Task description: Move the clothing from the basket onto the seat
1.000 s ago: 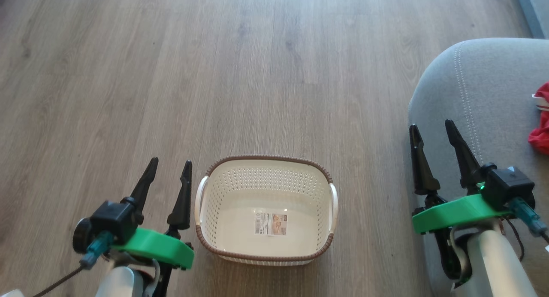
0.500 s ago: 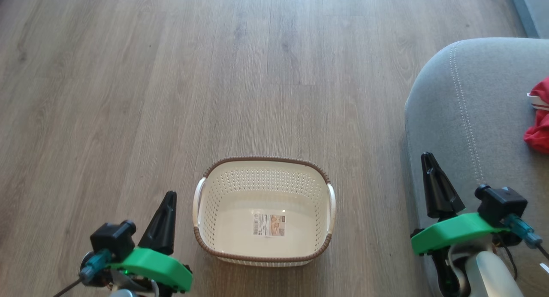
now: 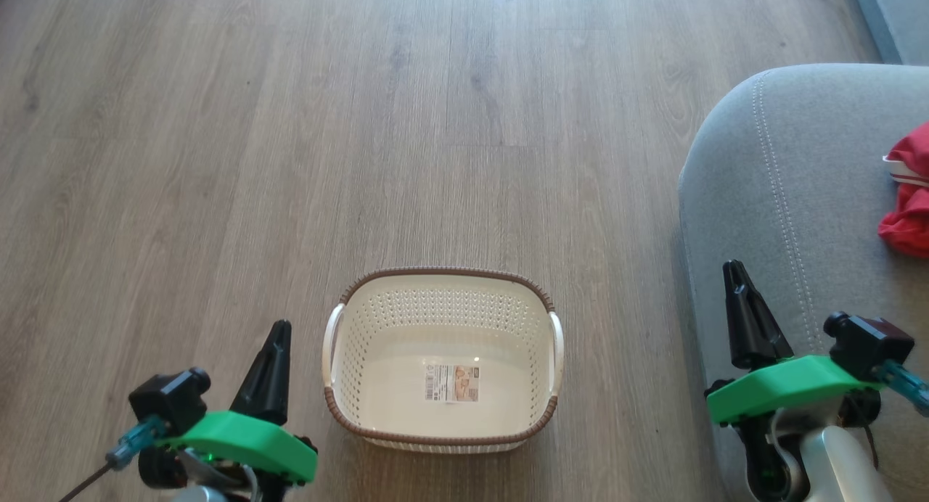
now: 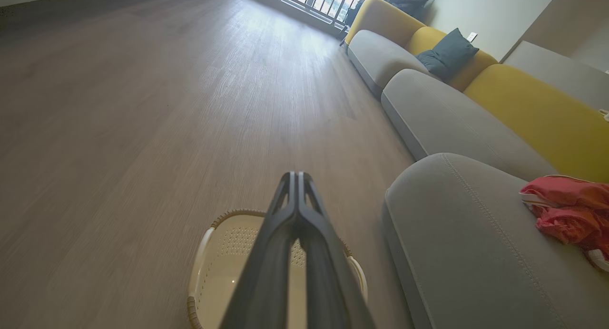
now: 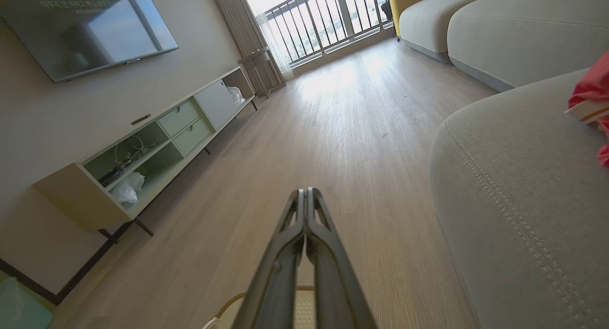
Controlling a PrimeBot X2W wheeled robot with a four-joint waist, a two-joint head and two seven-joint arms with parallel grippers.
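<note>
Red clothing (image 3: 907,197) lies on the seat (image 3: 784,197), right of my right gripper (image 3: 735,273); left gripper (image 3: 278,335) farther. Between them the basket (image 3: 443,273) is empty. Both finger pairs pressed together, holding nothing.

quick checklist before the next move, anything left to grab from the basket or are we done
1. Basket emptied of garments: ok. It holds just its label sticker.
2. Red clothing resting on the grey sofa: ok. It lies bunched on the cushion top.
3. Both garments accounted for: cannot tell. The pile is cut off by the picture edge.
4. Left gripper free: ok. Its fingers are pressed together on nothing.
5. Right gripper free: ok. It is shut and empty.
</note>
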